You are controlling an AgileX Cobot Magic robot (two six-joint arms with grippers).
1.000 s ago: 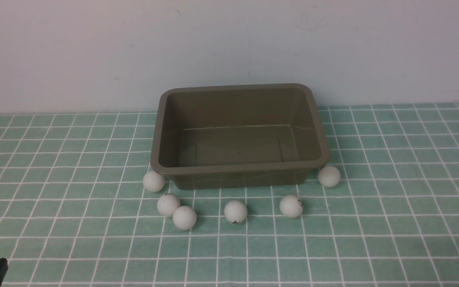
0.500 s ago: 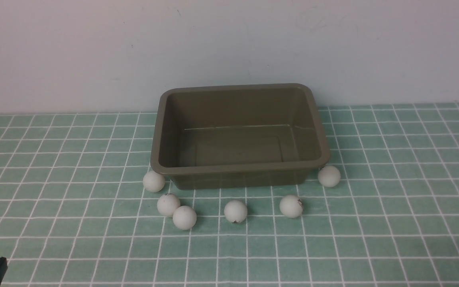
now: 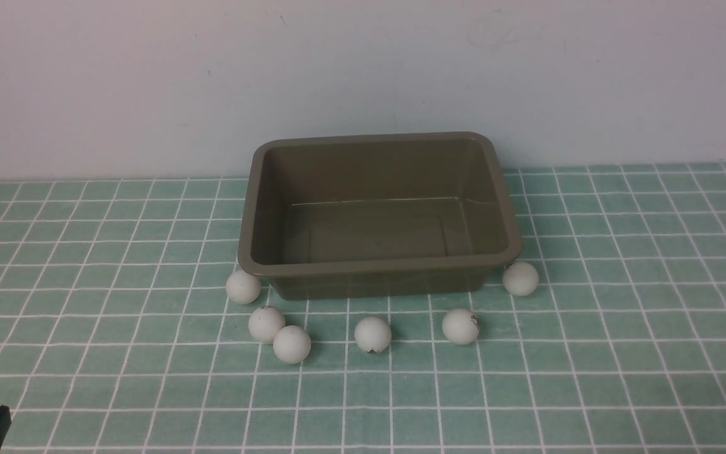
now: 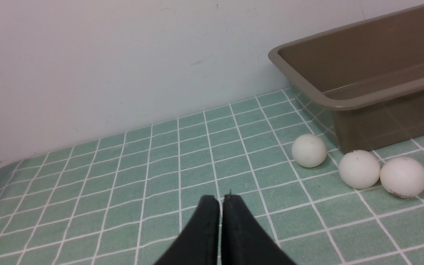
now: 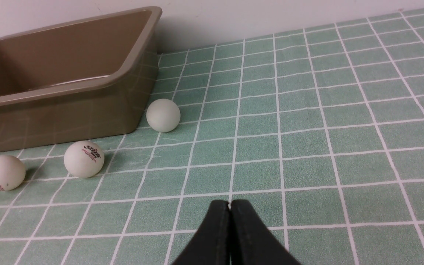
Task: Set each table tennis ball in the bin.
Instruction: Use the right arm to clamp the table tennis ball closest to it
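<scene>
**Six balls on the tabletop, bin empty, both jaws shut**

The olive-brown bin [image 3: 375, 268] stands on the green checked tabletop [image 3: 621, 353], its far side close to the white wall [image 3: 149, 94], with nothing inside it. All six table tennis balls lie outside it, strung along its near side. One ball [image 3: 243, 287] sits just beside the bin's near-left corner. Two more [image 3: 266, 324] [image 3: 292, 344] lie side by side a little nearer than that corner, seemingly touching. A fourth [image 3: 372, 334] lies before the middle of the bin's near wall, and a fifth [image 3: 460, 326], with dark print, before that wall's right part. The sixth [image 3: 520, 279] is just beside the near-right corner. The left jaws are pressed together, holding nothing, well apart from the bin. The right jaws are likewise closed tip to tip and empty.
</scene>
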